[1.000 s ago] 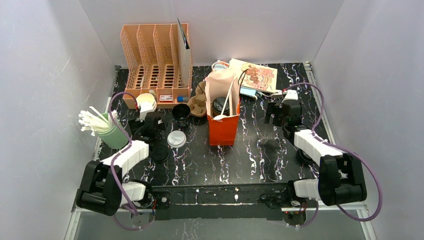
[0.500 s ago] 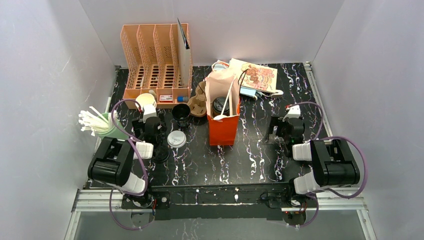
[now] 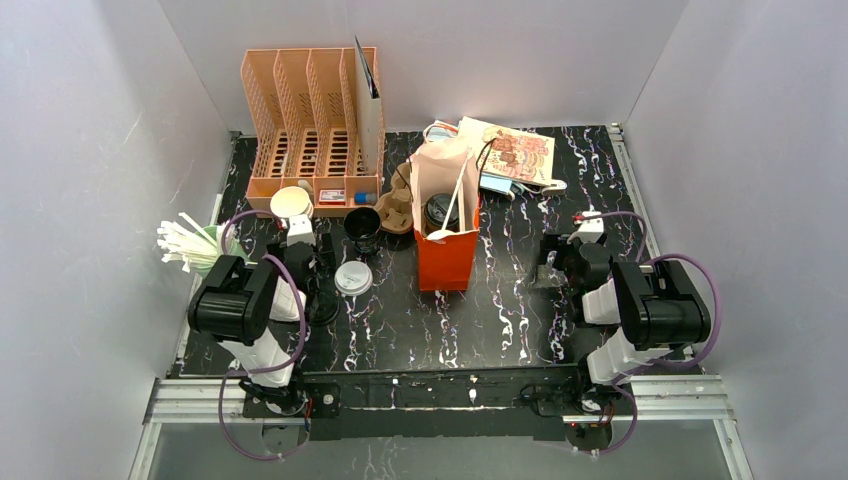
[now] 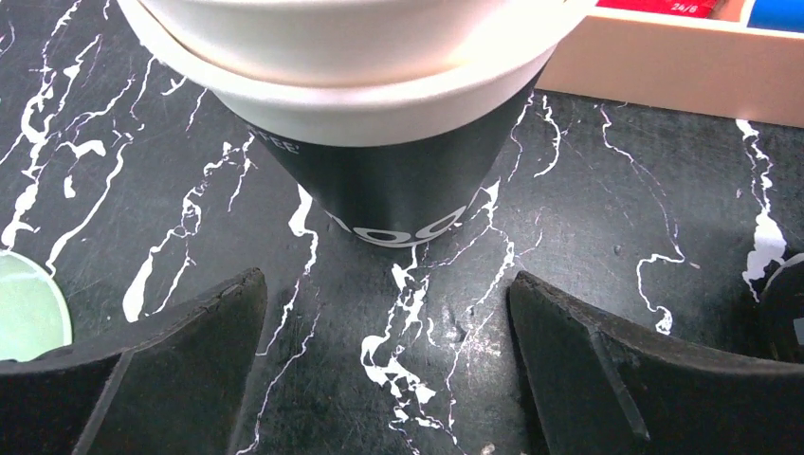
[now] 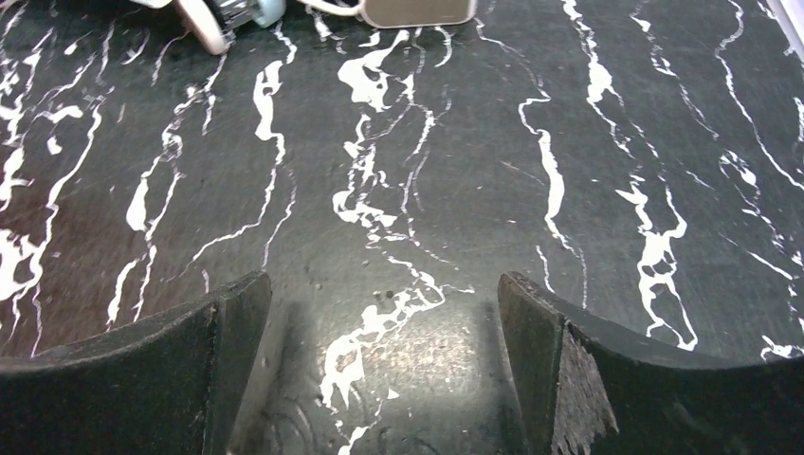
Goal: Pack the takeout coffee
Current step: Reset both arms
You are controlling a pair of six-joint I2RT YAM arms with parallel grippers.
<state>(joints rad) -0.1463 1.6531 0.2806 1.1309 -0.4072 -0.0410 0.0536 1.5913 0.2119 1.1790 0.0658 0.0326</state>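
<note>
No brown kraft cup shows plainly. A cup with a dark lid (image 3: 439, 212) stands inside the orange bag (image 3: 446, 262); its wall is hidden, so I cannot tell its colour. My left gripper (image 3: 298, 232) (image 4: 389, 284) is open and empty, low over the table, just short of a black cup with a white lid (image 4: 379, 142) (image 3: 290, 202). My right gripper (image 3: 553, 262) (image 5: 384, 284) is open and empty over bare black marble to the right of the bag.
An open black cup (image 3: 362, 228), a white lid (image 3: 353, 278) and a brown cup carrier (image 3: 395, 210) lie left of the bag. A green cup of straws (image 3: 215, 262) stands far left. A peach organizer (image 3: 310, 120) and magazines (image 3: 510, 155) are at the back.
Both arms have folded back toward their bases. The right gripper has drawn nearer, away from the magazines. The left gripper stays by the white-lidded black cup. Both stay open.
</note>
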